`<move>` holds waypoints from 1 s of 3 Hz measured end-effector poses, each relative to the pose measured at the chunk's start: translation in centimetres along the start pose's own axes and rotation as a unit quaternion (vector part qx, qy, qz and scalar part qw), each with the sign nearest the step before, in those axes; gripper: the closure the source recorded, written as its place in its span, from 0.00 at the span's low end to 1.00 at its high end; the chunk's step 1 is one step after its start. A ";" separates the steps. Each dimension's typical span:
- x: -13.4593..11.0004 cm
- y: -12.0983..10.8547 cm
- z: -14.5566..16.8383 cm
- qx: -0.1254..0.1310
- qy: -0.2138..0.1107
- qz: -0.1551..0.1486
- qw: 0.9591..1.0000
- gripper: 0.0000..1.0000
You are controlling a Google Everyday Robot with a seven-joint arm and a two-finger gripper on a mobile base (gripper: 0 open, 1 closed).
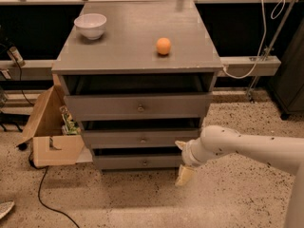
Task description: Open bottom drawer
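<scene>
Grey bottom drawer [118, 162] not out yet; gripper [183, 160] low at its right end, jaws spread wide, holding nothing.

Brass knob [145, 163] sits well left of the jaws, approx level w/ them. Drawer front's right edge is behind them. Middle drawer [114, 139] is up-left, and the orange [163, 46] & white bowl [90, 25] are far above on the top surface [137, 18]. Risks, my read: jaws are off to the side, not lined up on the knob, so closing here pinches air or scrapes the front's corner. Knob's small & round, so a shallow bite could slip mid-pull. Upper jaw rides near the middle drawer's level; drift up & the wrong drawer gets caught.
</scene>
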State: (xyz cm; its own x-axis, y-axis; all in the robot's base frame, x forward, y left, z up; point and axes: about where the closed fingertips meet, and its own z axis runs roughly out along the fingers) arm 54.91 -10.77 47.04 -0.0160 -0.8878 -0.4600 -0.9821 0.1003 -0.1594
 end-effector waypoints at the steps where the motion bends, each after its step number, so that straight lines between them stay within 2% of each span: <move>1: 1.1 -0.3 3.0 -0.003 0.014 -0.016 1.000 0.00; 2: 2.6 -0.8 6.8 -0.002 0.025 -0.032 0.999 0.00; 3: 4.3 -1.1 11.3 0.002 0.017 -0.035 0.999 0.00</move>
State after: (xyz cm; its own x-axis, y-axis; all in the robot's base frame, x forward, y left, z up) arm 58.05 -9.64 35.40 0.0459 -0.9076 -0.4174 -0.9803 0.0395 -0.1935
